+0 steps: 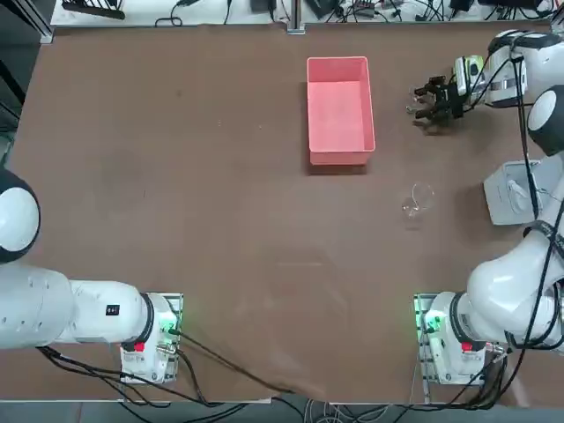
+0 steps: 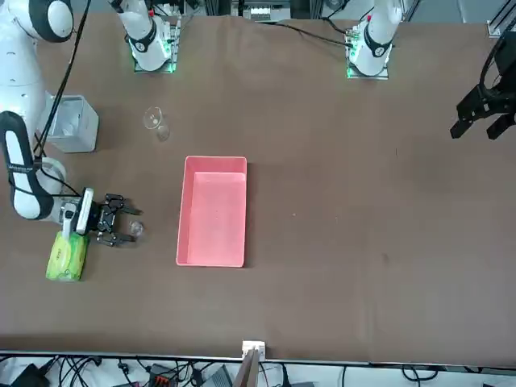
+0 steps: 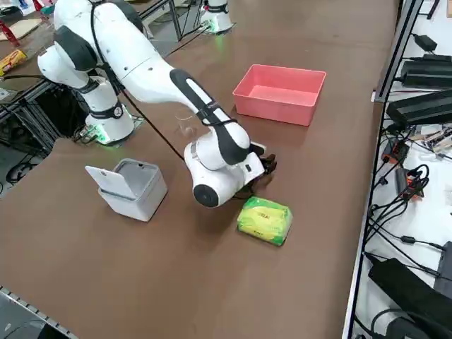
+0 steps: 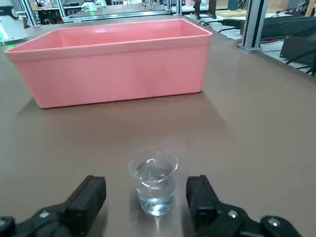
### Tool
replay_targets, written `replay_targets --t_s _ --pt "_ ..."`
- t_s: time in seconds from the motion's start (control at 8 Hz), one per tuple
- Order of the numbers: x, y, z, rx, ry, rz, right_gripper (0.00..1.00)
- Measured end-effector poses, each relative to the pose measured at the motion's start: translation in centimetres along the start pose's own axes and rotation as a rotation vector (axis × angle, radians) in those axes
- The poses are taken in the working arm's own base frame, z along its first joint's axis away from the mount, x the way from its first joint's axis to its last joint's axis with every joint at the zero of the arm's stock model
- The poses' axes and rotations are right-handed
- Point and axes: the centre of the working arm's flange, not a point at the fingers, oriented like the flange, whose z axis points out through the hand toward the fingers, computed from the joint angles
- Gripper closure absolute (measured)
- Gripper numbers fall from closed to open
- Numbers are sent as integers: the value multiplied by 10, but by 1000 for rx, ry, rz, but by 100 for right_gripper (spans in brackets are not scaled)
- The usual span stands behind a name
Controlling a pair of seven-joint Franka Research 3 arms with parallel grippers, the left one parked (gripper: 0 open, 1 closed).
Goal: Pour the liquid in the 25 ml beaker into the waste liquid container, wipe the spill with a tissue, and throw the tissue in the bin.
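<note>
Jaws spread around the 25 ml beaker, tray dead ahead.

Broad brown table (image 1: 220, 220), plenty of bare room on every side. Pink waste liquid container (image 4: 111, 64) straight beyond the fingers, long wall facing them, near but apart. Pale bin (image 3: 131, 187) and green tissue pack (image 3: 265, 220) back behind the wrist, out of the path. Larger glass beaker (image 1: 418, 199) well off to the side. Right gripper (image 4: 148, 207) low and level, wide open, one finger (image 4: 89, 195) each side of the upright 25 ml beaker (image 4: 154, 180), not yet touching glass. Liquid inside, so likely a gentle squeeze next.
</note>
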Motion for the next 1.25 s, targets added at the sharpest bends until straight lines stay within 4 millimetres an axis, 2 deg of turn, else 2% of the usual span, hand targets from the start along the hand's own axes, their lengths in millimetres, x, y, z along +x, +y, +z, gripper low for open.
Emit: replay_targets --t_s 1.12,1.25 --pt "3 1 16 11 7 -1 0" --pt "5 2 17 11 9 -2 3"
